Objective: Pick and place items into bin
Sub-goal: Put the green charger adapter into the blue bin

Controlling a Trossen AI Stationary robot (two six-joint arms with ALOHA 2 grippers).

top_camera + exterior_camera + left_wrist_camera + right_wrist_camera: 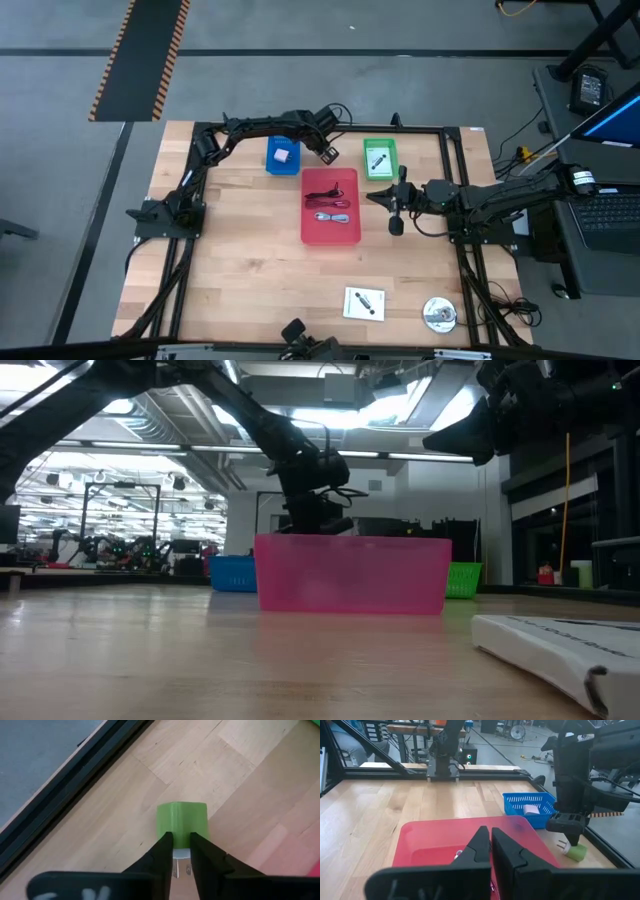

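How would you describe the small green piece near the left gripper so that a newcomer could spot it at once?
Start at the blue tray along the table's far edge, then look between it and the green tray, where the left gripper hangs. The small green block lies there on bare wood at its fingertips. Unlike its neighbours, it sits in no tray, and metal prongs stick out of it.

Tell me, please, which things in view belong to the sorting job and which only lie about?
Belong to the job: green-white item, pink block in blue tray, cables in red tray, white card, silver disc, green tray.
Only lying about: laptop beside the table, striped floor marking.
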